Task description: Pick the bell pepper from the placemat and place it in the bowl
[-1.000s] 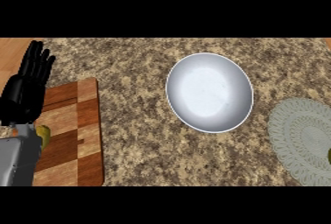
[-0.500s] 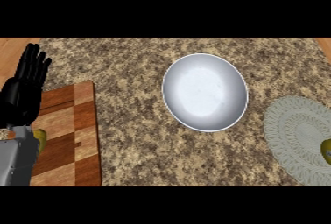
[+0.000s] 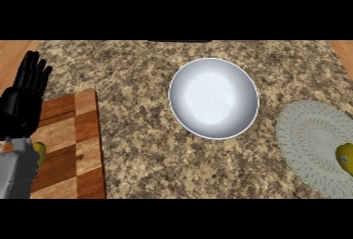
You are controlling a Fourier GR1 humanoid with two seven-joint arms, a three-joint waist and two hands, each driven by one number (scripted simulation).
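A white bowl (image 3: 214,98) rests empty in the middle of the granite counter. At the right edge lies a pale round woven placemat (image 3: 314,144). On it, cut off by the view's edge, sits a yellow bell pepper (image 3: 344,157). My left hand (image 3: 24,100) is at the far left with its fingers straight and pointing up, resting over the wooden cutting board. It holds nothing. My right hand is out of sight.
A wooden cutting board (image 3: 72,149) lies at the lower left. A small yellow-green object (image 3: 40,151) peeks out beside my left forearm. The granite counter (image 3: 131,84) spreads between board and bowl.
The view has shifted, so the bowl and placemat slid slightly left and more of the bell pepper came into sight at the right edge. The left hand keeps its pose.
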